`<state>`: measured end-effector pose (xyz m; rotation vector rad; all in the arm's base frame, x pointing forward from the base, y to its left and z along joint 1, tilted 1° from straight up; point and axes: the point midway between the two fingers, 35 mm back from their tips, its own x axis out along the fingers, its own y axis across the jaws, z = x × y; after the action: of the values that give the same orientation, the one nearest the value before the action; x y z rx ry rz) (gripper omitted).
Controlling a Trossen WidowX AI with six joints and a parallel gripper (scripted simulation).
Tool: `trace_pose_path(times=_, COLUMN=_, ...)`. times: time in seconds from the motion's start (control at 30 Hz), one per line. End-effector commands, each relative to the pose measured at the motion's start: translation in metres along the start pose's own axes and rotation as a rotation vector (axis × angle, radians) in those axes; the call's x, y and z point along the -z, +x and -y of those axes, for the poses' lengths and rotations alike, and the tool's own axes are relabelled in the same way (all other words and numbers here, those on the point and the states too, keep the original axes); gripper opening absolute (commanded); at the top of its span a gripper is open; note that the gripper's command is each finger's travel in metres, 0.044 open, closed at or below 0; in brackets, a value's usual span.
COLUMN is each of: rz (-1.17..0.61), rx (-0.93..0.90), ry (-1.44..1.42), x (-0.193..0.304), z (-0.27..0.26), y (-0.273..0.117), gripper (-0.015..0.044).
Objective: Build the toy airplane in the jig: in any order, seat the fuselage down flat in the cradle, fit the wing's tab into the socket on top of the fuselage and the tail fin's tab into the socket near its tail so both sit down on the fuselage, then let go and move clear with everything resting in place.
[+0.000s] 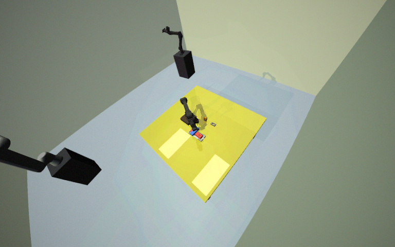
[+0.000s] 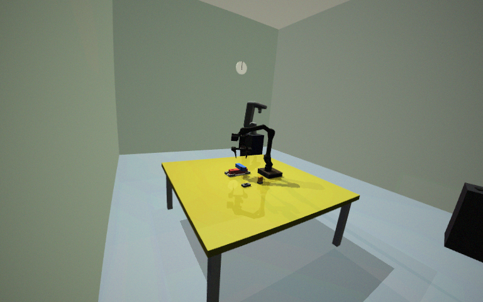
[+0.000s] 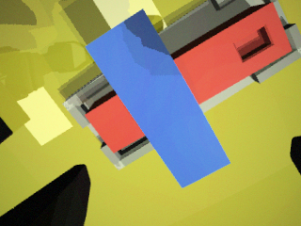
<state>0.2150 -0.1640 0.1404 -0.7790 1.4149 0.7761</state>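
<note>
The red fuselage (image 1: 198, 135) (image 2: 233, 170) (image 3: 213, 72) lies lengthwise between the walls of the grey jig (image 1: 202, 139) (image 3: 226, 97). The blue wing (image 1: 194, 131) (image 2: 241, 167) (image 3: 150, 94) lies crosswise on top of the fuselage. It hides its own tab and socket, so how deep it sits cannot be told. The tail socket (image 3: 254, 44) shows as an empty recess. The orange tail fin (image 1: 205, 118) (image 2: 260, 179) stands apart from the jig, on the table near the arm's base. My gripper (image 2: 241, 156) (image 3: 191, 161) is open and empty above the wing, clear of it.
A small grey holder (image 1: 213, 124) (image 2: 245, 184) lies on the yellow table (image 1: 239, 122) (image 2: 214, 224) near the tail fin. The arm's base (image 2: 269, 172) stands beside the jig. Two other arms stand on dark pedestals (image 1: 184, 64) (image 1: 74, 166) off the table.
</note>
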Motion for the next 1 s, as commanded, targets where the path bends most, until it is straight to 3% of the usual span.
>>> trace_pose_path(times=0.0, rz=-0.005, rx=-0.001, ry=0.472, x=0.0, z=0.0, y=0.0, gripper=0.044)
trace_pose_path(times=0.23, rz=-0.005, rx=0.001, ry=1.069, x=0.0, z=0.001, y=0.001, gripper=0.044)
trace_pose_path(times=0.77, rz=-0.005, rx=0.001, ry=1.084, x=-0.002, z=0.001, y=0.001, gripper=0.044)
trace_pose_path(times=0.97, rz=0.001, rx=-0.002, ry=1.084, x=-0.072, z=-0.013, y=0.0, gripper=0.044)
